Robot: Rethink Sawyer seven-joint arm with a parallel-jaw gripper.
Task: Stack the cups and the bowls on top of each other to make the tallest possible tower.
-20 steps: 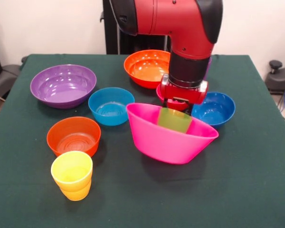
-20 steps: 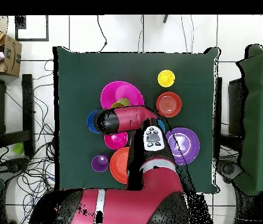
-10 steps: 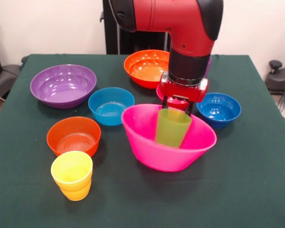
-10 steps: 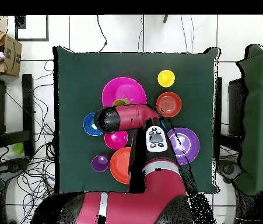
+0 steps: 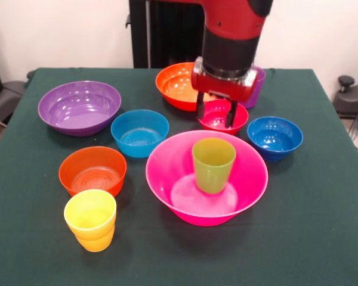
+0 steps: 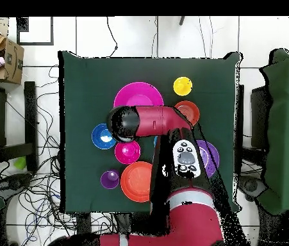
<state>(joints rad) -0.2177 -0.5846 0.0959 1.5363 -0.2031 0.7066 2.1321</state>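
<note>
Hanging above the far rim of the big pink bowl (image 5: 167, 179), the gripper (image 5: 216, 115) has its two dark fingers spread apart and there is nothing between them; it holds no object. In the front view the fingers point down in front of the red bowl (image 5: 218, 121), and the red and black arm (image 5: 230, 36) goes up from them to the top edge of the picture. The lime green cup (image 5: 213, 165) stands upright and mouth-up inside the big pink bowl, on its bottom, a little toward the far side, and the gripper is above it and not touching it. The big pink bowl sits flat on the green table (image 5: 322, 226), near the middle. Behind it on the right is the dark blue bowl (image 5: 274, 137), and behind it on the left is the light blue bowl (image 5: 139, 132). The big purple bowl (image 5: 79, 107) is at the far left, well apart from the pink one. The big orange bowl (image 5: 179, 83) is at the far side, partly hidden by the gripper, and the purple cup (image 5: 256, 86) shows only a little beside the arm. The small orange bowl (image 5: 92, 171) is on the near left, and the yellow cup (image 5: 90, 219) stands upright just in front of it. In the overhead view the arm (image 6: 148, 122) covers a part of the pink bowl (image 6: 134, 96), so the green cup cannot be seen there.
</note>
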